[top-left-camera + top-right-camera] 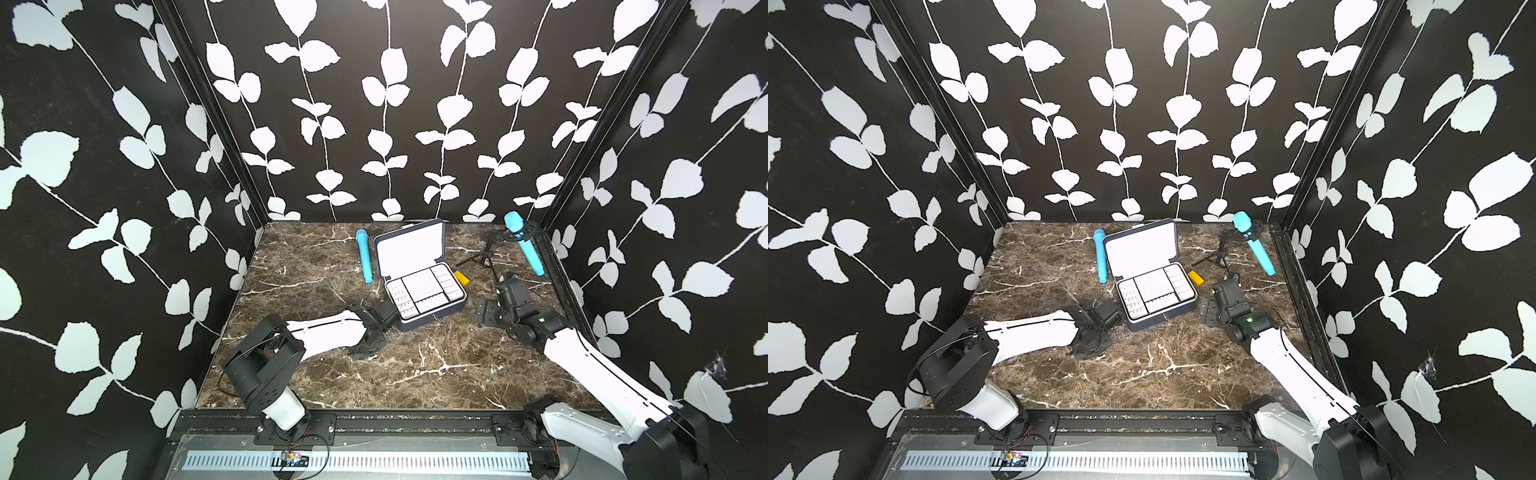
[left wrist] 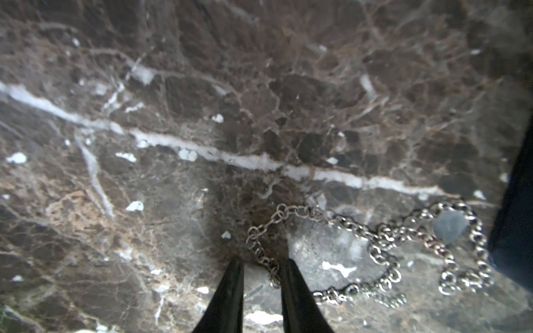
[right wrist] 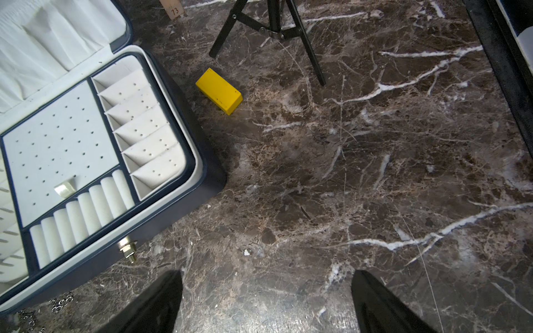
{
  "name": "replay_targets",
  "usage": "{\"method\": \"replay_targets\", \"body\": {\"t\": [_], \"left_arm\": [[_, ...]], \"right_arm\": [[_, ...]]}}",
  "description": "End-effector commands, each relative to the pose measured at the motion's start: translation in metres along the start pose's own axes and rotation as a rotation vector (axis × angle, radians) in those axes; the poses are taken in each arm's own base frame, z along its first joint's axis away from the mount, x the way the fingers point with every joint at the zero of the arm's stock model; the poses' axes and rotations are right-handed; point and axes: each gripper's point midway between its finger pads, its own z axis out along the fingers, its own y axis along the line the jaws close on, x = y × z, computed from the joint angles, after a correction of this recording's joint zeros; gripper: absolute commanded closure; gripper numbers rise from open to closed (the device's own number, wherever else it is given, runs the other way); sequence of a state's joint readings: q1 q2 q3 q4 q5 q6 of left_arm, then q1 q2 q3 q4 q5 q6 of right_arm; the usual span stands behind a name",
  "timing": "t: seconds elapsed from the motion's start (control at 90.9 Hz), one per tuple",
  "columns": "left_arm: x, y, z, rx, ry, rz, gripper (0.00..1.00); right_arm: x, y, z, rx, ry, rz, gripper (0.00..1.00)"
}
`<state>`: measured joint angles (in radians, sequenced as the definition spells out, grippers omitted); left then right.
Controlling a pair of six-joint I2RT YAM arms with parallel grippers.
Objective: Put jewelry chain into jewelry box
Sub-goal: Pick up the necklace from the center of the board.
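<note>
Spreading under everything, the brown marble table [image 1: 415,374] carries the jewelry box [image 1: 430,316]. The box lies open, its white-lined lid raised at the hinge side and its white compartmented tray facing up. One blue microphone [image 1: 365,258] lies flat beside the box's lid on the left arm's side. A second blue microphone [image 1: 524,245] sits tilted in a black tripod stand [image 3: 274,28] beyond the box on the right arm's side.

The right gripper [image 3: 267,274] hovers near the box's front corner on that same side, jaws spread wide and holding nothing. The left gripper [image 2: 261,261] is down at the table just off the box's other front corner. Its jaws are narrow, with a gap showing between them. One strand of chain runs through that gap and lies against one finger, not squeezed from both sides.

A small yellow block [image 3: 219,90] lies near the box's side wall, apart from it. The jewelry chain [image 2: 375,239] lies in a loose tangle on the table, outside the box and just beside its front wall.
</note>
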<state>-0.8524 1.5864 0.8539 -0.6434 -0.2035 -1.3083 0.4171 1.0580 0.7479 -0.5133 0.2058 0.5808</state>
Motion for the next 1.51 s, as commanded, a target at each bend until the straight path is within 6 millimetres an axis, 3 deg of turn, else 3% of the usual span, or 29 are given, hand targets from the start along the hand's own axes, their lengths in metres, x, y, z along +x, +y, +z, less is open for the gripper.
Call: {"method": "replay_targets", "body": {"t": [0.0,0.253,0.506,0.55,0.649,0.77,0.99,1.078,1.155,1.243,1.496], "left_arm": [[0.003,-0.003,0.0,-0.002,0.014,-0.032,0.74],[0.003,-0.003,0.003,-0.009,0.014,-0.031,0.74],[0.01,0.001,0.01,-0.022,0.039,-0.039,1.0],[0.009,0.002,0.01,-0.023,0.037,-0.041,1.0],[0.004,0.002,0.003,-0.004,0.007,-0.026,1.0],[-0.014,-0.003,-0.019,0.023,-0.068,0.051,1.0],[-0.047,-0.01,-0.07,0.083,-0.226,0.208,1.0],[-0.056,-0.016,-0.087,0.128,-0.28,0.262,1.0],[-0.064,-0.018,-0.102,0.141,-0.322,0.31,1.0],[-0.072,-0.02,-0.118,0.159,-0.368,0.347,1.0],[-0.085,-0.036,-0.164,0.275,-0.483,0.488,1.0]], "right_arm": [[-0.004,0.0,-0.002,0.0,-0.025,0.014,0.07],[-0.005,-0.001,-0.002,0.005,-0.031,0.012,0.07],[-0.009,-0.002,-0.008,0.008,-0.054,0.013,0.07],[-0.012,-0.001,-0.01,0.001,-0.063,0.011,0.07],[-0.017,-0.001,-0.016,-0.003,-0.088,0.016,0.06],[-0.029,-0.003,-0.027,-0.016,-0.162,0.055,0.06],[-0.056,0.022,-0.053,-0.154,-0.249,0.048,0.07],[-0.059,0.041,-0.06,-0.267,-0.269,0.017,0.08],[-0.061,0.071,-0.075,-0.459,-0.328,-0.027,0.14],[-0.055,0.095,-0.084,-0.617,-0.392,-0.044,0.18],[-0.037,0.143,-0.097,-0.725,-0.454,-0.25,0.2]]}}
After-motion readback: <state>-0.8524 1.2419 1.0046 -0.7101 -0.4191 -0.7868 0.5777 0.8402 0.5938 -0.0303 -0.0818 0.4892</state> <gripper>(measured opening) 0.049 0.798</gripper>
